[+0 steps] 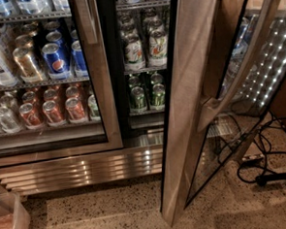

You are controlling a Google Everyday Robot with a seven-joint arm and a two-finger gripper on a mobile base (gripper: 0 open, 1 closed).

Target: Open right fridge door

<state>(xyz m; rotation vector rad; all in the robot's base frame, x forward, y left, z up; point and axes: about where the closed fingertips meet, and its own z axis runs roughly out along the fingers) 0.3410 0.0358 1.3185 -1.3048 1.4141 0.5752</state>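
The right fridge door [190, 99] is a tall glass door with a wide brushed-steel frame and black pane border. It stands swung out towards me, edge-on, its lower corner near the floor at the middle. Its long bowed steel handle [242, 66] runs down the outer face on the right. Behind the open door, shelves of green cans and bottles [146, 92] show uncovered. The left door [99, 75] is shut over blue Pepsi and orange cans [57, 58]. My gripper is not in view.
A steel grille [83, 171] runs along the fridge base. Black cables [262, 162] lie on the speckled floor at right, beside a lit LED panel [271, 65]. A clear plastic bin [9, 224] stands at bottom left.
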